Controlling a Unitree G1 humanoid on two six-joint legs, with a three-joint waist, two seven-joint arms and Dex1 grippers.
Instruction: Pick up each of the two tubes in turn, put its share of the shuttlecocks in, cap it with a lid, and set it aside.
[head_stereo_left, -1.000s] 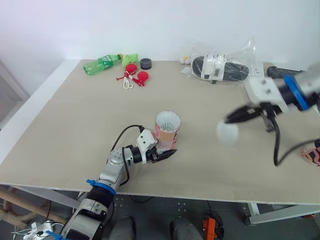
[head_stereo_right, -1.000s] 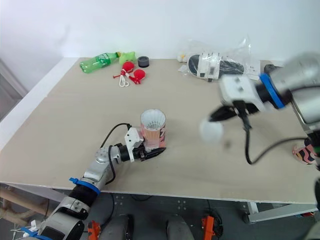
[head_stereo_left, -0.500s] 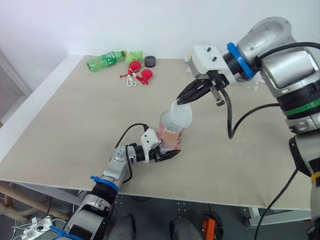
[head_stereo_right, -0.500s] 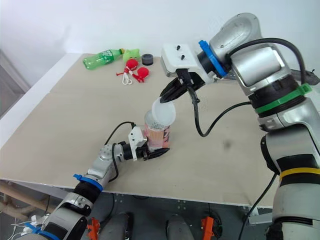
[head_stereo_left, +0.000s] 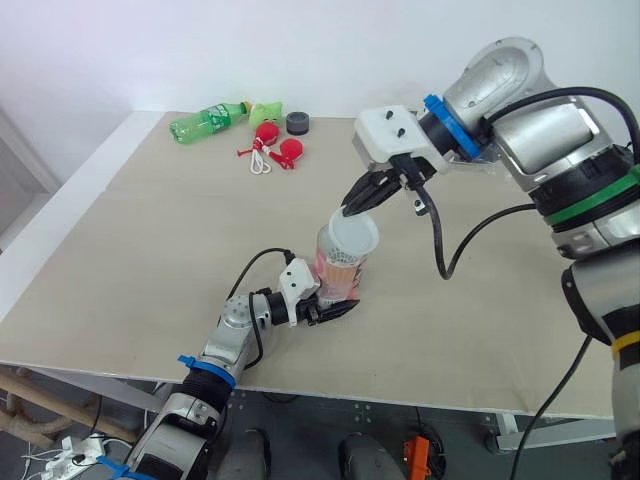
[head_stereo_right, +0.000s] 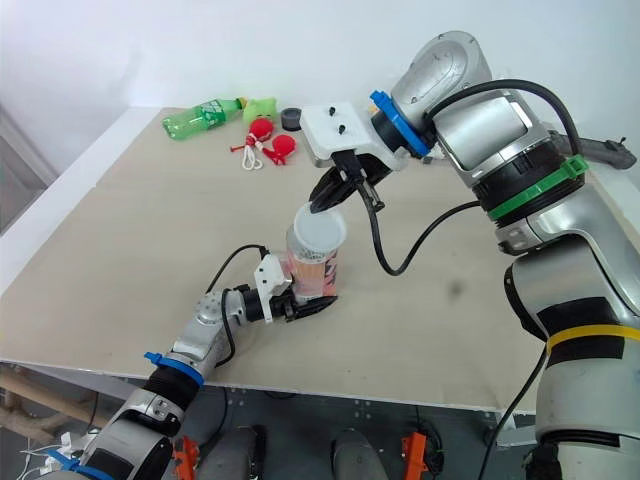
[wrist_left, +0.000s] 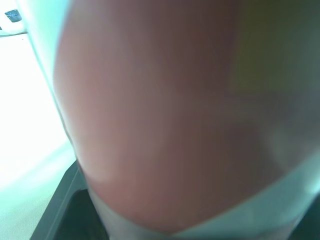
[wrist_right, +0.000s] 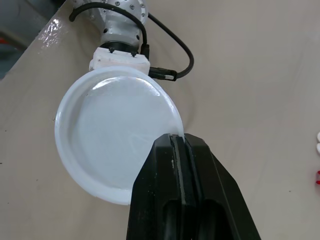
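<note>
A pink patterned tube stands upright near the table's front edge, and my left gripper is shut on its lower part; its wall looms close in the left wrist view. Over the tube's mouth hangs a translucent white lid, slightly tilted. My right gripper is shut on the lid's far rim. In the right wrist view the black fingers pinch the lid's edge, with the left arm's wrist beyond it. The lid hides what is inside the tube.
At the table's far left lie a green bottle, red toys with white cord, a green object and a black roll. Cables trail from both arms. The table's left side is bare.
My right gripper has swung in from the right with the lid, rising as it came, and holds it just above the mouth of the tube. The left gripper keeps holding the tube in place.
</note>
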